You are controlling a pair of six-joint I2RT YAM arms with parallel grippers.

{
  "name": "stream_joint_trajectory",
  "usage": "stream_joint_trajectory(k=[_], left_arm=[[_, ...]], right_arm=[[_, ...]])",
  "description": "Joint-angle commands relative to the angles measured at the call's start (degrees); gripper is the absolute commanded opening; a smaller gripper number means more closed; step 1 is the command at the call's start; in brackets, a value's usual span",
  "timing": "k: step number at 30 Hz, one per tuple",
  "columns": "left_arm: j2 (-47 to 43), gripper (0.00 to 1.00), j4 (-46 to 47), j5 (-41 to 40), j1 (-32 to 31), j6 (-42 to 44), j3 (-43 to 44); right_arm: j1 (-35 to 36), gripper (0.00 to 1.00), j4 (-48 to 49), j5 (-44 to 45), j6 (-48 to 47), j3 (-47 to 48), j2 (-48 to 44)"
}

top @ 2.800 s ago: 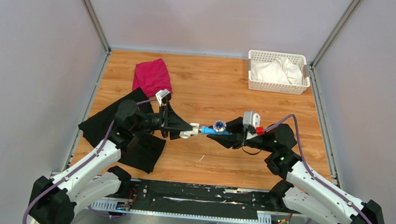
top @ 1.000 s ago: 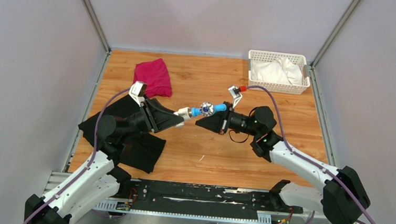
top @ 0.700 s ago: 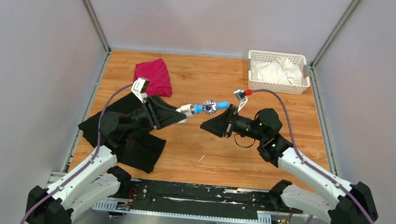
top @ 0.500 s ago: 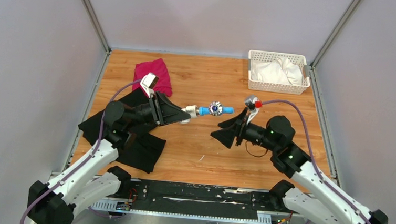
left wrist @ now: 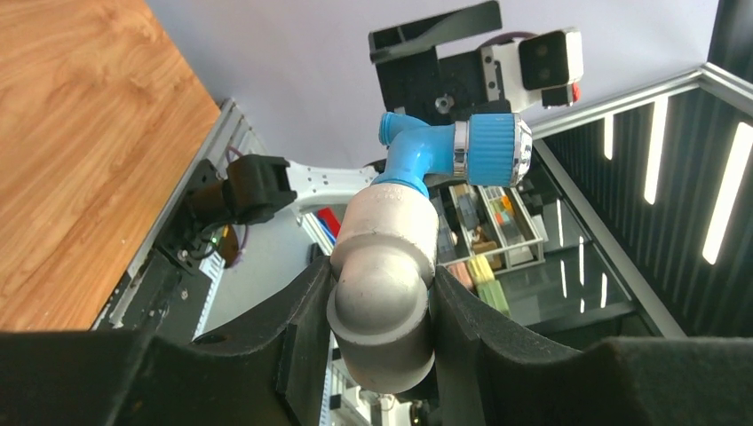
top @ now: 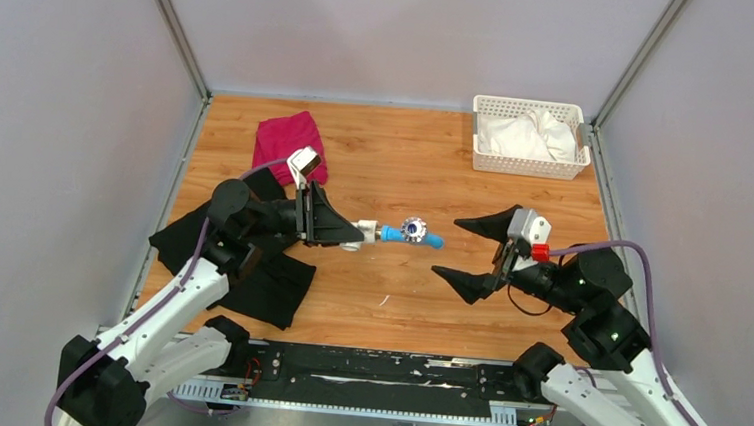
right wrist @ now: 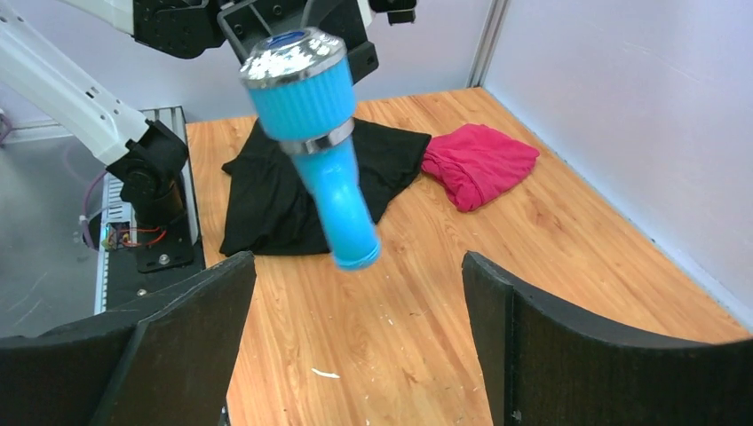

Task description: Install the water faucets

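Starting at the near side, a black cloth [top: 268, 278] lay on the wooden table [top: 396, 164] beneath the left arm. The right gripper [top: 447, 246] stood wide open and empty, fingers spread well apart, pointing left at the tap. Near its fingertips, but apart from them, the blue tap [top: 412, 232] was held above the table. Its inlet end was seated in a short white pipe fitting [top: 368, 234]. The left gripper [top: 353, 239] was clamped on that fitting, one finger on each side. Farther back lay a pink cloth [top: 288, 139]. At the far right stood a white basket [top: 527, 167] containing white cloth [top: 524, 135].
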Motion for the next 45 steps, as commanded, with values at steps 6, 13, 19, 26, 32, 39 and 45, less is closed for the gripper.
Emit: stream_joint_trajectory(k=[6, 13, 19, 26, 32, 39, 45], left_arm=[[0.0, 0.00, 1.0, 4.1, 0.3, 0.9, 0.0], [0.1, 0.00, 1.0, 2.8, 0.3, 2.2, 0.2], [1.6, 0.00, 1.0, 3.2, 0.3, 2.7, 0.0], [3.0, 0.00, 1.0, 3.3, 0.3, 3.5, 0.4], [2.4, 0.00, 1.0, 2.7, 0.3, 5.0, 0.0], [3.2, 0.00, 1.0, 3.7, 0.3, 4.9, 0.1], [4.0, 0.00, 1.0, 4.3, 0.3, 4.7, -0.2]], right_arm=[[-0.6, 0.92, 3.2, -4.7, -2.2, 7.1, 10.6], [-0.6, 0.82, 14.0, -6.4, 10.0, 5.7, 14.6], [-0.6, 0.74, 18.4, -7.2, 15.5, 5.0, 16.1], [-0.5, 0.53, 21.3, -10.3, 20.0, 5.0, 19.0], [-0.5, 0.34, 22.6, -10.3, 22.6, 5.5, 20.3], [-0.6, 0.54, 23.1, -10.8, 23.0, 5.2, 20.3], [-0.5, 0.19, 24.5, -12.2, 23.5, 5.5, 20.7]])
